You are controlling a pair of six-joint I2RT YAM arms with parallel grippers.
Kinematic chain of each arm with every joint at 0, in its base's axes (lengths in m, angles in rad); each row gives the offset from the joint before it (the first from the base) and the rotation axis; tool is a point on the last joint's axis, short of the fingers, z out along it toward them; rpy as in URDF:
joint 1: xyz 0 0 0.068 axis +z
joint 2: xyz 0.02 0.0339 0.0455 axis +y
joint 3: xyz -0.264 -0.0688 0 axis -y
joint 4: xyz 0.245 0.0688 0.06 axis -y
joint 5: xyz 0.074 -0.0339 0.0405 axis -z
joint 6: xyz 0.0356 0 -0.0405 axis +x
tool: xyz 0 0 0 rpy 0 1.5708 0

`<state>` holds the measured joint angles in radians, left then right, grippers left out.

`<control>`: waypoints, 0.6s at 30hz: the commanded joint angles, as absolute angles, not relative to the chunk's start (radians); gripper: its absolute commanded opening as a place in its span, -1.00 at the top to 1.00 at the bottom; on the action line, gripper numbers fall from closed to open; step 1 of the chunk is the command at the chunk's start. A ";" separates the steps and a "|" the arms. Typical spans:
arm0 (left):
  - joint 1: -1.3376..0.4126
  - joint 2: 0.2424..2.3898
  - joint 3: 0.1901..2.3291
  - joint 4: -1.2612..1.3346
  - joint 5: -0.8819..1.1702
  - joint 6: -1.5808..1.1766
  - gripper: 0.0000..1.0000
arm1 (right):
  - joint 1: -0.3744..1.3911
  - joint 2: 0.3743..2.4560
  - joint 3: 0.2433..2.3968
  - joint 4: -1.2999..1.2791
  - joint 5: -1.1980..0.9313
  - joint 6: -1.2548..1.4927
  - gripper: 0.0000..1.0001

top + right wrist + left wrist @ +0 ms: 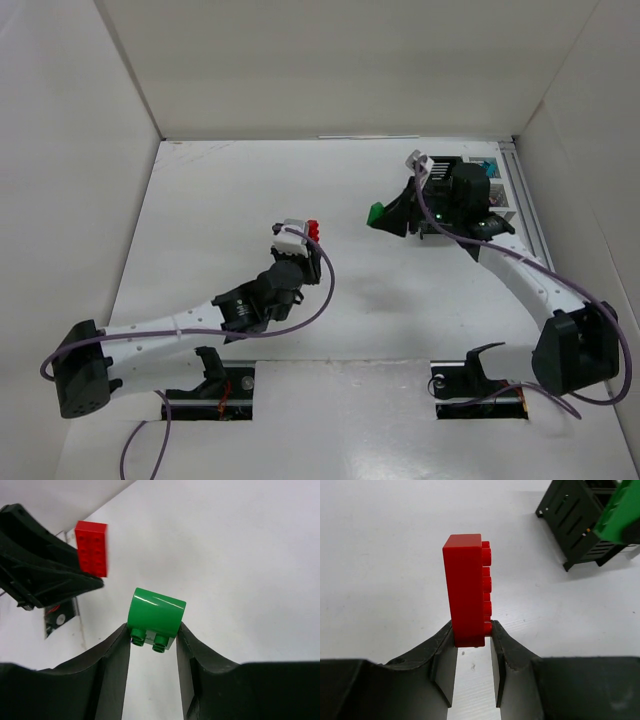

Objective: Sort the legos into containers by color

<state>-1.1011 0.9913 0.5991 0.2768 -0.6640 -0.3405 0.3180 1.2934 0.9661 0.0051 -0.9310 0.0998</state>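
My left gripper (306,232) is shut on a red lego (313,230) and holds it above the table's middle; in the left wrist view the red lego (467,587) stands upright between the fingertips (472,632). My right gripper (388,216) is shut on a green lego (376,214), held above the table just left of the containers (478,185). In the right wrist view the green lego (156,614) sits between the fingertips (152,632), and the red lego (92,547) shows upper left. A black container (577,522) and the green lego (622,512) show in the left wrist view.
The containers stand at the back right, largely hidden under my right wrist; a teal piece (489,167) shows inside one. White walls enclose the table on three sides. A metal rail (528,210) runs along the right edge.
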 commanded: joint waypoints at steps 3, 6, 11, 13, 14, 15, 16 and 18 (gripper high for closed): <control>-1.060 1.034 0.641 0.221 -0.732 -0.425 1.00 | 0.154 1.244 0.962 -0.018 -1.029 -0.006 1.00; -1.013 1.077 0.653 0.239 -0.671 -0.443 1.00 | 0.066 1.291 1.026 -0.171 -0.968 -0.099 1.00; -0.911 1.170 0.792 0.183 -0.379 -0.474 1.00 | 0.040 1.423 1.270 -0.348 -0.508 -0.258 1.00; -0.888 1.232 0.863 0.077 -0.256 -0.492 1.00 | 0.015 1.465 1.322 -0.348 -0.411 -0.267 1.00; -0.888 1.248 0.915 0.048 -0.241 -0.492 1.00 | 0.015 1.504 1.366 -0.348 -0.393 -0.267 1.00; -0.888 1.259 0.929 0.029 -0.210 -0.502 1.00 | 0.002 1.523 1.382 -0.318 -0.381 -0.267 1.00; -0.888 1.269 0.930 0.020 -0.200 -0.502 1.00 | 0.002 1.545 1.397 -0.287 -0.336 -0.267 1.00; -0.888 1.269 0.939 0.020 -0.180 -0.502 1.00 | -0.026 1.641 1.499 -0.285 -0.310 -0.279 1.00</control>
